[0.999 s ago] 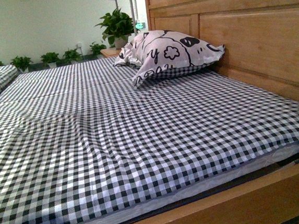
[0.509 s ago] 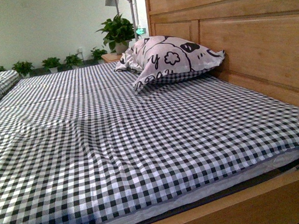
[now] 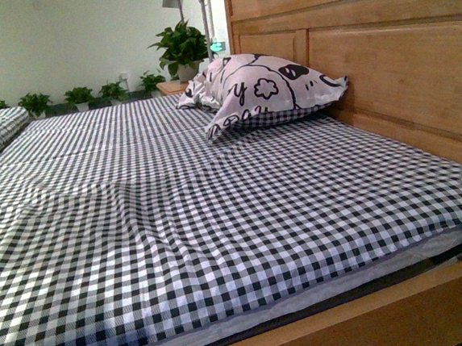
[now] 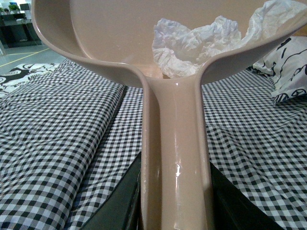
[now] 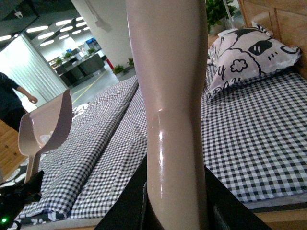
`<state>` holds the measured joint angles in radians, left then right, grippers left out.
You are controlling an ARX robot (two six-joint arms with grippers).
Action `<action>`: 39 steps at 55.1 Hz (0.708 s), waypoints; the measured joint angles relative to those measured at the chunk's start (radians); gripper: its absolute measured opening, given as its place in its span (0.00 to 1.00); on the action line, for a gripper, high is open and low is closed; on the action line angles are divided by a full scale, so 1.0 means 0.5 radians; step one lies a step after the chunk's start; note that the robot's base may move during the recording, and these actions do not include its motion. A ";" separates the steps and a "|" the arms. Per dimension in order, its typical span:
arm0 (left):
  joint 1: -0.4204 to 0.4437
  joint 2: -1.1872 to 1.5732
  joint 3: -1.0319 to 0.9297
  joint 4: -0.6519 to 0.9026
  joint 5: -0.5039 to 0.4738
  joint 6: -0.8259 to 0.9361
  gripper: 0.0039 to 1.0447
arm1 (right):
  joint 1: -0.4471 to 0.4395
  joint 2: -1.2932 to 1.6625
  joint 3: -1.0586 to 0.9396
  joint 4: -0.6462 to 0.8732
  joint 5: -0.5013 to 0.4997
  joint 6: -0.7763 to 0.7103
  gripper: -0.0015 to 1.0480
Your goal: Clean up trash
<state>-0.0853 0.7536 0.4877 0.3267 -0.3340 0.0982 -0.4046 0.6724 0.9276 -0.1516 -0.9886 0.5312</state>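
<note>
In the left wrist view my left gripper (image 4: 175,211) is shut on the handle of the pale pink dustpan (image 4: 175,143). The trash (image 4: 192,43), a crumpled white wad, lies inside the pan, held above the checked bed. In the right wrist view my right gripper (image 5: 175,211) is shut on the pale handle of the brush (image 5: 170,96); its bristles are out of view. The dustpan also shows there, at the far left (image 5: 45,129). Neither gripper shows in the front view.
The bed has a black-and-white checked sheet (image 3: 178,210), a patterned pillow (image 3: 260,85) by the wooden headboard (image 3: 366,48), and a wooden front rail (image 3: 374,322). Potted plants (image 3: 180,48) stand behind it. A person (image 5: 12,103) stands at the far left of the right wrist view.
The front view has not shifted: the bed and pillow now sit in the same place in the picture as just before. Nothing on the bed has moved.
</note>
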 joint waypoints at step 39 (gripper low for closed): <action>0.000 0.000 0.000 0.000 0.000 -0.004 0.26 | 0.000 0.000 0.000 0.000 0.001 -0.001 0.19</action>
<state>-0.0853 0.7536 0.4877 0.3267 -0.3340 0.0963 -0.4046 0.6724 0.9276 -0.1516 -0.9882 0.5308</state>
